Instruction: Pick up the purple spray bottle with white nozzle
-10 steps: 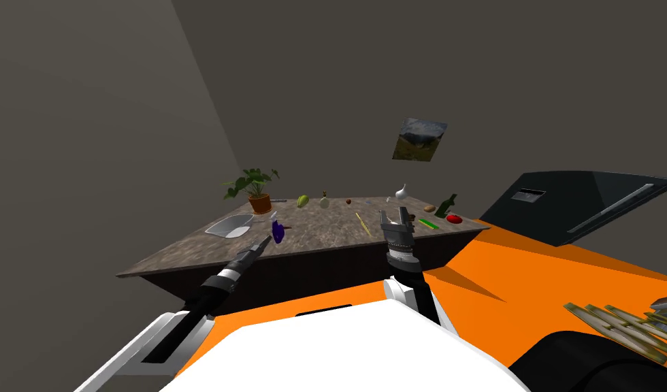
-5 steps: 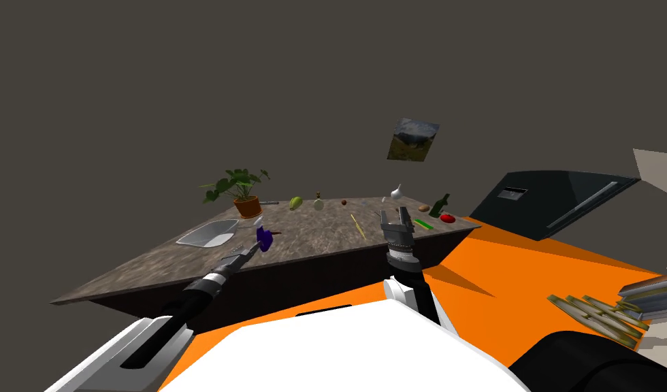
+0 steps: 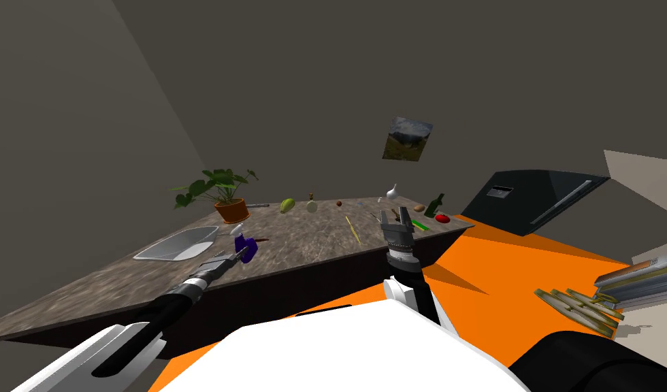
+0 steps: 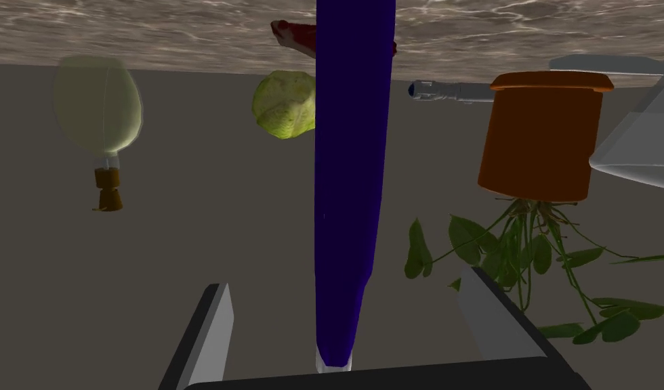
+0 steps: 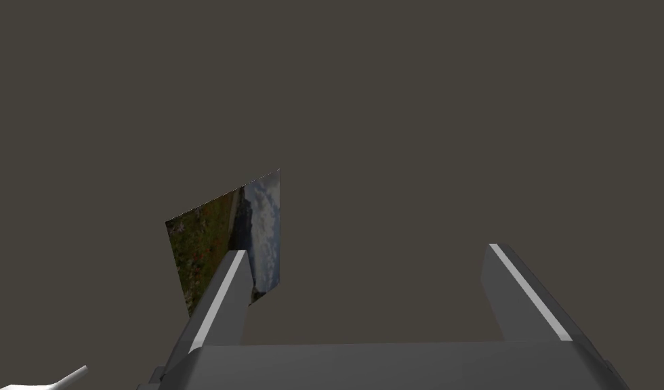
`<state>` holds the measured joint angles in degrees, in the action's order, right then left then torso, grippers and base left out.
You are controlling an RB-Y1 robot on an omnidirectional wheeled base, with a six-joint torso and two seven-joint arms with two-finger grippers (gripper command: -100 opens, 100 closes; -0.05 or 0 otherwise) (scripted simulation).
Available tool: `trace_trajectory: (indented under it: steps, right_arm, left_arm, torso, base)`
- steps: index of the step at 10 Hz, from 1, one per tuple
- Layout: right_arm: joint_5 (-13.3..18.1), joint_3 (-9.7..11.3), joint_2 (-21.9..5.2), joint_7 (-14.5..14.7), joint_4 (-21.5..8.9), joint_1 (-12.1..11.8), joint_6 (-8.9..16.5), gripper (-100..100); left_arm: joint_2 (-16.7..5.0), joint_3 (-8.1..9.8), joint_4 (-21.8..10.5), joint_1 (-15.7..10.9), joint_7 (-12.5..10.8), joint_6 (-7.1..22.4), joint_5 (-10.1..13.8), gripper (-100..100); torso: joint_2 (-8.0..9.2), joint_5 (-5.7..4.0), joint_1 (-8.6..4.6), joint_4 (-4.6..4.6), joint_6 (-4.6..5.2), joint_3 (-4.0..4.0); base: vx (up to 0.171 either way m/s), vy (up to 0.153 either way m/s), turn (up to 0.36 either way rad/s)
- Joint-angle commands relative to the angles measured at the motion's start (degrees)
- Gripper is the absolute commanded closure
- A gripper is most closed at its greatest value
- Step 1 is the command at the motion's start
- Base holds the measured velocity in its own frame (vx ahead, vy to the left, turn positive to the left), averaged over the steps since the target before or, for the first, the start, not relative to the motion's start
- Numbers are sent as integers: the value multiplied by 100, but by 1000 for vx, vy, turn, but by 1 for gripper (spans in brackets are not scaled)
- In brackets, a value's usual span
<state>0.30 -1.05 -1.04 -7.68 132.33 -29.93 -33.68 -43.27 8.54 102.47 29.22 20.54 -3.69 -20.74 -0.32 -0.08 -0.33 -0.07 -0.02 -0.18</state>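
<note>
The left arm (image 3: 169, 309) is being stretched low and forward toward the left, and the left hand (image 3: 243, 253) is being held with its two fingers (image 4: 214, 332) spread wide apart. The right arm (image 3: 412, 289) is being held upright near the middle, the right hand (image 3: 398, 221) being pointed upward with its fingers (image 5: 232, 291) parted as well.

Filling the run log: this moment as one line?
left gripper: open, straddling purple spray bottle, not touching | right gripper: open, empty, raised
</note>
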Motion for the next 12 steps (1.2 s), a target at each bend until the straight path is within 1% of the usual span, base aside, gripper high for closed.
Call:
trace_trajectory:
  steps: [1,2,3,5,6,8,9,11,12]
  right_arm:
    - [0,0,0,0,0,0,0,0]
    - [0,0,0,0,0,0,0,0]
    - [0,-1,-1,0,0,1,0,0]
    - [0,-1,-1,0,-1,2,1,0]
    - [0,-1,-1,0,-1,2,1,0]
    - [0,-1,-1,0,-1,2,1,0]
    - [0,-1,-1,0,-1,2,1,0]
    - [0,-1,-1,0,-1,2,1,0]
    - [0,-1,-1,0,-1,2,1,0]
  left_arm:
    - [0,0,0,0,0,0,0,-100]
    - [-10,5,-9,-1,13,17,-2,0]
    - [64,-163,-294,-288,-52,-30,-140,-100]
    - [64,-163,-599,-596,-52,-30,-140,-100]
    - [137,-330,-774,-776,-116,-74,-279,-100]
    - [137,-330,-1157,-1165,-116,-74,-279,-100]
    - [209,-497,-1342,-1371,-180,-118,-418,-100]
    - [209,-497,-1752,-1750,-180,-118,-418,-100]
    - [282,-664,-1961,-1944,-244,-163,-557,-100]
  torso:
    - [0,0,0,0,0,0]
    - [14,3,15,2,-1,7]
    - [25,6,25,5,-1,14]
    - [66,10,39,15,-2,38]
    - [54,9,36,13,-1,32]
    - [63,10,37,14,-1,36]
    - [53,8,34,12,-1,31]
    - [65,9,36,15,-2,38]
    - [54,8,35,13,-2,32]
  base:
    - [36,-33,-2]
    - [7,-7,2]
    - [-92,17,8]
    - [-75,11,-3]
    - [-79,14,8]
    - [-66,8,0]
    - [-85,15,7]
    - [-70,7,0]
    - [-88,21,8]
